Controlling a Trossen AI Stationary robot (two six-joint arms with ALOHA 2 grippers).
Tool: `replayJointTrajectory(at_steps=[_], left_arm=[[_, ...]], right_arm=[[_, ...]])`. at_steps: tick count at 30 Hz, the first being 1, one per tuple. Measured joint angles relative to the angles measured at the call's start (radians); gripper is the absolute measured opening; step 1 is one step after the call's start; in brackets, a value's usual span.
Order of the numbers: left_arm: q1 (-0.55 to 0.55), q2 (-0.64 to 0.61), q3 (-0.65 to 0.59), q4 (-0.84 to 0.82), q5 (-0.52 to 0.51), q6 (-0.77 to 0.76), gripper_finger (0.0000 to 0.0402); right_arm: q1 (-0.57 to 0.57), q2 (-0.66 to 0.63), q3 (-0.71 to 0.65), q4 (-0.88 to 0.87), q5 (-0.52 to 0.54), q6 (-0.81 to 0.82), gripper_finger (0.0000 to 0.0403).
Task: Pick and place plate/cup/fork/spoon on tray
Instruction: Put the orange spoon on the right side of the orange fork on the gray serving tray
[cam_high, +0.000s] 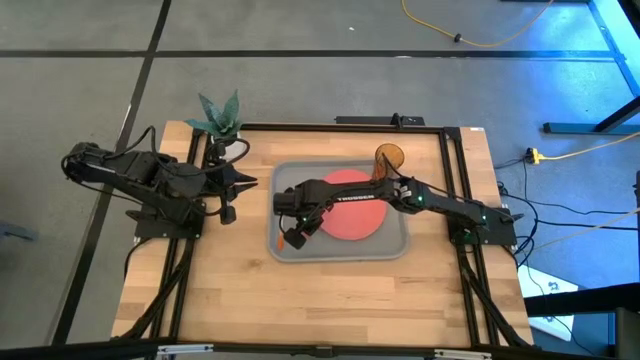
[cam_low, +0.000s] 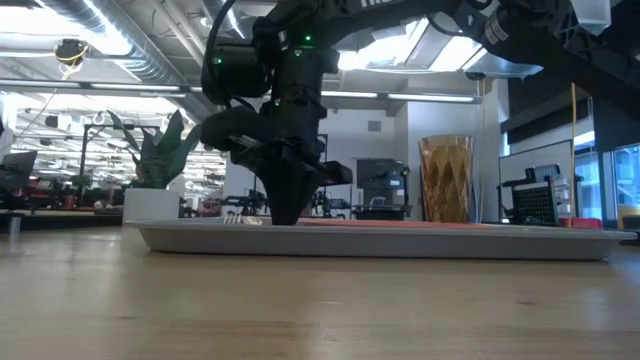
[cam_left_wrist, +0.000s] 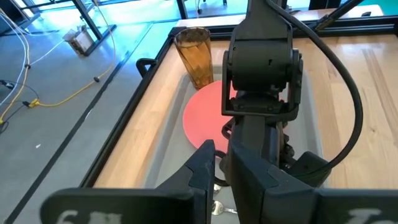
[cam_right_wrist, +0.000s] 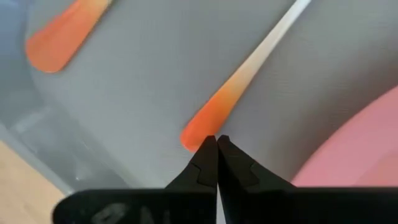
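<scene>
The grey tray (cam_high: 395, 245) lies at the table's middle. The coral-red plate (cam_high: 362, 218) lies flat in it, and the amber cup (cam_high: 388, 157) stands upright at its far right corner. Two orange-handled utensils lie flat on the tray's left part: one handle (cam_right_wrist: 208, 121) right at my right gripper, the other (cam_right_wrist: 62, 34) farther off. Which is the fork and which the spoon I cannot tell there. Tines (cam_low: 232, 216) show in the low view. My right gripper (cam_right_wrist: 216, 144) is shut, pointing down over the tray's left part (cam_high: 295, 232). My left gripper (cam_high: 245, 184) waits left of the tray, slightly open and empty. My right gripper's shut fingertips (cam_right_wrist: 208, 152) stand at the free end of the nearer utensil's orange handle (cam_right_wrist: 193, 138), coming from above. I cannot tell whether they touch it. The utensil lies flat on the tray floor and nothing is between the fingers.
A white pot with a green plant (cam_high: 222, 118) stands at the table's far left corner, behind my left arm. Black frame rails (cam_high: 452, 180) run along the table's sides. Bare wood (cam_high: 330, 300) lies between the tray and the near edge.
</scene>
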Motion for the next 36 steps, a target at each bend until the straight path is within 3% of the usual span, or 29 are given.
replayJointTrajectory(at_steps=[7,17,36], left_arm=[[0.000,0.000,0.000,0.000,0.000,0.000,0.0039],[0.000,0.000,0.000,0.000,0.000,0.000,0.0039],[0.000,0.000,0.000,0.000,0.000,0.000,0.0039]], right_arm=[[0.001,-0.001,0.000,0.031,0.001,-0.001,0.0000],[-0.040,-0.015,0.017,-0.006,0.104,-0.012,0.0000],[-0.002,-0.014,0.010,0.011,0.071,-0.062,0.0000]])
